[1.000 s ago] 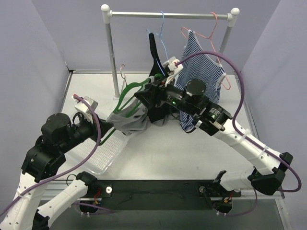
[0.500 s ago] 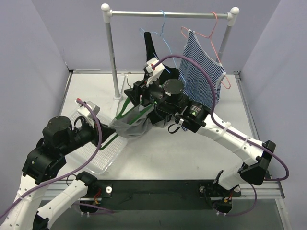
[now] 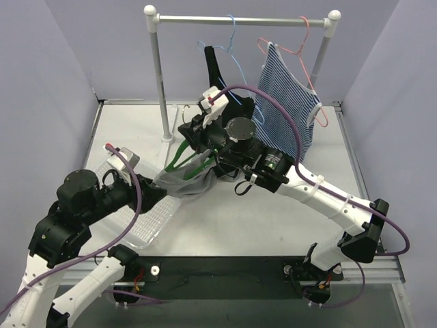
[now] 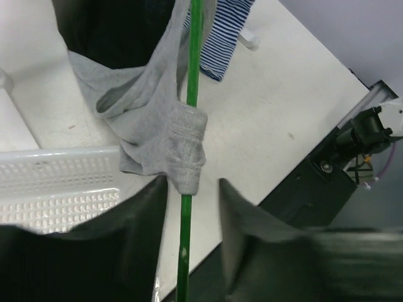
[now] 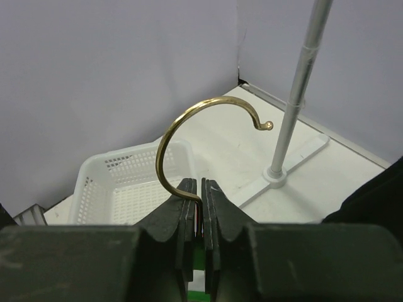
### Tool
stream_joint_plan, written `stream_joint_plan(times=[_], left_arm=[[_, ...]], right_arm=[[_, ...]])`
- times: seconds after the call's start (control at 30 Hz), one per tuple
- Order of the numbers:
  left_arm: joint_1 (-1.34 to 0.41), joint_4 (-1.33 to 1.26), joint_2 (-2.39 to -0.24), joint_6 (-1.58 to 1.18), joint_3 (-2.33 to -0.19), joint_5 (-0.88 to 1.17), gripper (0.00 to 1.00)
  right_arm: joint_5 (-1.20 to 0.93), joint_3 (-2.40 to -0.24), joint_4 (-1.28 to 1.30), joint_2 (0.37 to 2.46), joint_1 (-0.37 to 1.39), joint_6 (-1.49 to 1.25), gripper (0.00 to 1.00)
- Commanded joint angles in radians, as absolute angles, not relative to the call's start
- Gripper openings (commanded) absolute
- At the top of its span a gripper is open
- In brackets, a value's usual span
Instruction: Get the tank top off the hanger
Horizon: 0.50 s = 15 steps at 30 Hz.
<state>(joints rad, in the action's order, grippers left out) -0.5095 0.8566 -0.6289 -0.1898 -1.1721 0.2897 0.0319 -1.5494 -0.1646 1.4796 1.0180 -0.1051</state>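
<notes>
Right gripper (image 5: 196, 189): I see its fingers pressed together on the base of the brass hook (image 5: 220, 99) of the green hanger (image 4: 185, 233). The hook curves up clear of the fingers, open end toward the rack pole (image 5: 296, 82).

Left gripper (image 4: 192, 185): fingers spread, one on each side of the hanger's green bar. I see a gap on both sides, and neither finger touches the bar in the wrist view.

Tank top (image 4: 157, 138): grey, on the hanger. It hangs well over the table (image 3: 273, 219), between the two arms. One strap opening is looped over the bar, and a bunched hem sits on the bar just ahead of the left fingertips. The cloth below hangs in the air, above the edge of the white basket (image 3: 147, 225).

Hanger: off the rack (image 3: 239, 20), tilted, running from the right gripper down toward the left one. From above, only part of its green frame shows beside the right arm.

Rack: a striped top (image 3: 283, 102) hangs on a pink hanger and a black garment (image 3: 217, 72) on a blue one, both behind the right arm. I cannot tell whether the arm touches either.

Basket: on the table by the left arm, near the base of the rack pole.
</notes>
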Motion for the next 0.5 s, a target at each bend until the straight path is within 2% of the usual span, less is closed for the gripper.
stream_joint_plan(times=[0.0,0.07,0.17,0.47], left_arm=[[-0.511,0.812,-0.569,-0.196,-1.224,0.212,0.68],[-0.511,0.787,-0.534,-0.201,-1.212,0.196,0.79],[-0.511,0.72,-0.457,-0.225,-1.175,0.189,0.85],[-0.511,0.603,-0.333,-0.328,-1.054,0.048,0.86]], right_arm=[[0.184,-1.58,-0.255,1.45,1.028,-0.092,0.0],[0.241,-1.598,-0.258,1.451,1.037,-0.091,0.0],[0.353,-1.621,-0.268,1.456,1.043,-0.087,0.0],[0.498,-1.683,-0.298,1.47,1.055,-0.121,0.0]])
